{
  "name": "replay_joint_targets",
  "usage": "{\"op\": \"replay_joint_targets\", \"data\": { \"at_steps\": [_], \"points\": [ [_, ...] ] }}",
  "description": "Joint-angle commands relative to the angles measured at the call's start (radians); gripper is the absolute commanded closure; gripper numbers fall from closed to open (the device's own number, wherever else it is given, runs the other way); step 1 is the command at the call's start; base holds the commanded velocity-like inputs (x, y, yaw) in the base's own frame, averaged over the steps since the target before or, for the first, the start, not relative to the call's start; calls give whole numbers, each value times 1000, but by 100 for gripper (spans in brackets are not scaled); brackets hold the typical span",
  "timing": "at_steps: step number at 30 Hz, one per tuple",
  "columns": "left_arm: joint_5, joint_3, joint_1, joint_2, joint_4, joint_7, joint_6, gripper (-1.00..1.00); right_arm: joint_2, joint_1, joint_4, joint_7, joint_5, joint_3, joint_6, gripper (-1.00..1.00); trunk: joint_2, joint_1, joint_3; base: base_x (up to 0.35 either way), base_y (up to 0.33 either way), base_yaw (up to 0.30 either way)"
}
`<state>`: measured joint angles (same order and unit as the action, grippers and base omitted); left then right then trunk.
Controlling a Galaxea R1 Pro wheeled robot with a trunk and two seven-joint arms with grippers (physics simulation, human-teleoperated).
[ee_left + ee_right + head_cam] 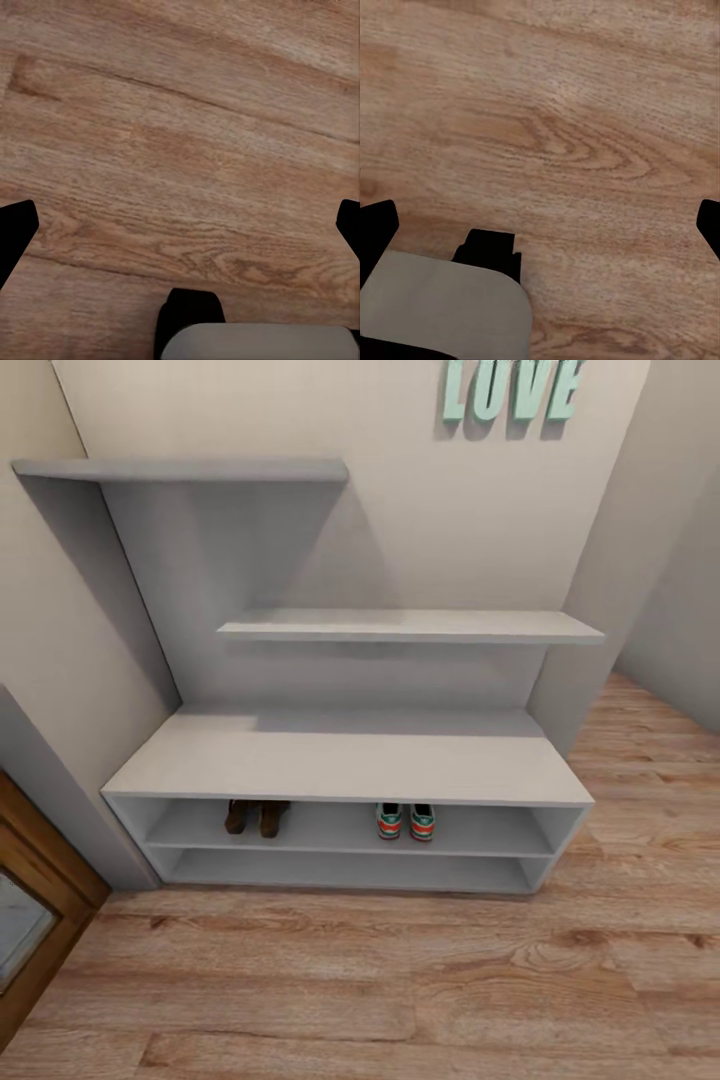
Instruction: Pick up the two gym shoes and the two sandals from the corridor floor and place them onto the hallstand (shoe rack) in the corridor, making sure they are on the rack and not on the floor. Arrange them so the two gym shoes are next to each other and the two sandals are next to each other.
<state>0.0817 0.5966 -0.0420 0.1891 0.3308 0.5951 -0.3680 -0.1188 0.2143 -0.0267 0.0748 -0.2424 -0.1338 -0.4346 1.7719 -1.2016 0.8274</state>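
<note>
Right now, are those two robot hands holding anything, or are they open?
Left gripper: open, holding nothing, jaws spread wide over the wood-plank floor.
Right gripper: open, holding nothing, also over the floor.

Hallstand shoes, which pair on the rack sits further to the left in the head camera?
The two sandals, the dark brown pair on the upper open tier of the hallstand; the two gym shoes, cream with red-orange heels, stand apart to their right.

Corridor floor (400,980) was warm matt wood-grain laminate with knots, hallstand (350,760) smooth matt pale grey, sandals (256,817) dark brown leather
</note>
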Motion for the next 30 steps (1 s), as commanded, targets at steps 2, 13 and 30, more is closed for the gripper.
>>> {"op": "replay_joint_targets", "data": {
  "at_steps": [2, 13, 30],
  "points": [
    [9, 8, -1, -1, -1, 5, -5, -100, 0, 0, 1, 5, -5, -9, -3, -100, -14, 8, -6, 0, 0, 0],
    [32, 9, -1, -2, -2, 5, -5, -100, 3, 0, 1, 6, -3, -9, -3, -100, -91, 50, -40, 0, 0, 0],
    [68, 12, -1, -4, -15, 6, 1, -100, 31, 0, 1, 7, -3, -9, -3, -100, -210, 115, -93, 0, 0, 0]
  ]
}}
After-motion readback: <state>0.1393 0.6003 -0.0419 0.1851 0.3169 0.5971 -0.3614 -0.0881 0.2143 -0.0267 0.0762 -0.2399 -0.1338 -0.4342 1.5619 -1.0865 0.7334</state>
